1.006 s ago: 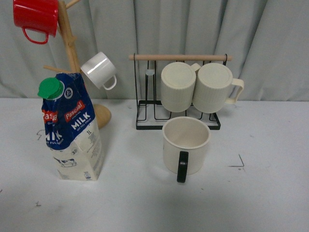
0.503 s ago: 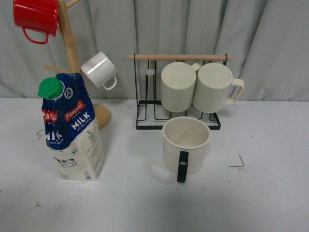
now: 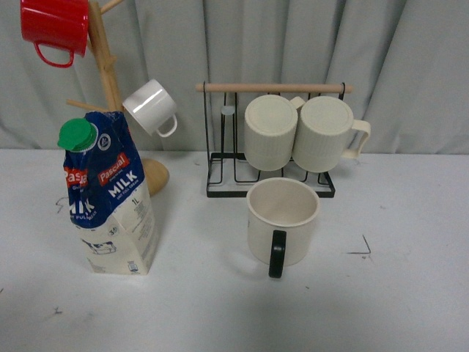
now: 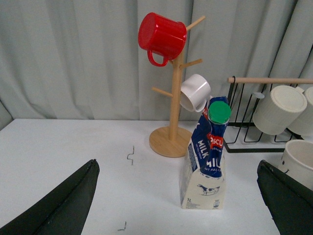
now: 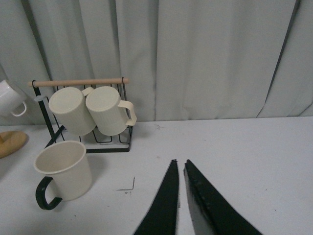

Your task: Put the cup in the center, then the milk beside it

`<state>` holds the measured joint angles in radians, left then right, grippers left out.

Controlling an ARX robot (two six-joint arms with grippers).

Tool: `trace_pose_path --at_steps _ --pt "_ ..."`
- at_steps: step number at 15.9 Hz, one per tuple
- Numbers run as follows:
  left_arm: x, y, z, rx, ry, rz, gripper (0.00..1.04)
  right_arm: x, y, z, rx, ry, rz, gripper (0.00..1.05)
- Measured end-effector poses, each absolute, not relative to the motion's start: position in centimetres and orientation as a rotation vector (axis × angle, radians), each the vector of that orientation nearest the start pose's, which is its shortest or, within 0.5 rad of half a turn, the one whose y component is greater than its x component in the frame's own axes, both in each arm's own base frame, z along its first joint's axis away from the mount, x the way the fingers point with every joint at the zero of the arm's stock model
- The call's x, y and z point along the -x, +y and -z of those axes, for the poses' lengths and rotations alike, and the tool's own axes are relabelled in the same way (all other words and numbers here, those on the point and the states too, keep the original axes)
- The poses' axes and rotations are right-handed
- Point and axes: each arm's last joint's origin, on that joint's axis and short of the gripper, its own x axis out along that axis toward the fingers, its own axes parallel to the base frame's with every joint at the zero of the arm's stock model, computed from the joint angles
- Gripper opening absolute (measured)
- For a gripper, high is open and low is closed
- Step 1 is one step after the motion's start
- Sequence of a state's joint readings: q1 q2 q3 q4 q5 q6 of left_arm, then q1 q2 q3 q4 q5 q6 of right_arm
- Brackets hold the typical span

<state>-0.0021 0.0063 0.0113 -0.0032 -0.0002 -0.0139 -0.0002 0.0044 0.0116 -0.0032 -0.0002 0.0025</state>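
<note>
Milk [image 3: 110,202] stands upright toward the desk's [image 3: 410,293] left edge, in front of the mug tree [image 3: 106,66]. Cup [image 3: 282,220] sits upright mid-desk, just before the rack [image 3: 271,88], handle toward the near edge. Left gripper [image 4: 177,165] is spread wide, empty; right gripper [image 5: 181,161] is closed on nothing.

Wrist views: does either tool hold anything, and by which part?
Nothing is held. The left tool is open and empty; the right tool is shut on nothing.
</note>
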Motion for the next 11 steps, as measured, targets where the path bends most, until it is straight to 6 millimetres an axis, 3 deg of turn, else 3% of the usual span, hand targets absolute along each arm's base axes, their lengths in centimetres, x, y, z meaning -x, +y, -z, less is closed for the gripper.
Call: trace_pose_path --at_steps 4,7,8,9,10,11 --pt "-9.7 0.0 -16.7 0.014 -0.002 0.002 0.98 -9.7 0.0 -16.7 -0.002 -0.004 0.000 0.24" --pt "-9.7 0.0 -16.7 0.014 -0.002 0.002 0.98 -9.7 0.0 -16.7 -0.002 -0.004 0.000 0.58" --pt "-9.7 0.0 -16.5 0.026 0.079 -0.020 0.98 -9.7 0.0 -16.7 -0.002 -0.004 0.000 0.71" --pt "-12.0 -0.5 -19.3 0.096 0.415 -0.132 0.98 -9.7 0.0 -16.7 -0.002 -0.005 -0.001 0.96" --pt "-17.6 -1.5 -23.6 0.140 0.301 -0.052 0.98 -9.7 0.0 -16.7 -0.002 -0.004 0.000 0.98" --pt "-19.8 -1.9 -23.6 0.140 0.309 -0.022 0.98 -9.7 0.0 -16.7 -0.002 -0.004 0.000 0.98"
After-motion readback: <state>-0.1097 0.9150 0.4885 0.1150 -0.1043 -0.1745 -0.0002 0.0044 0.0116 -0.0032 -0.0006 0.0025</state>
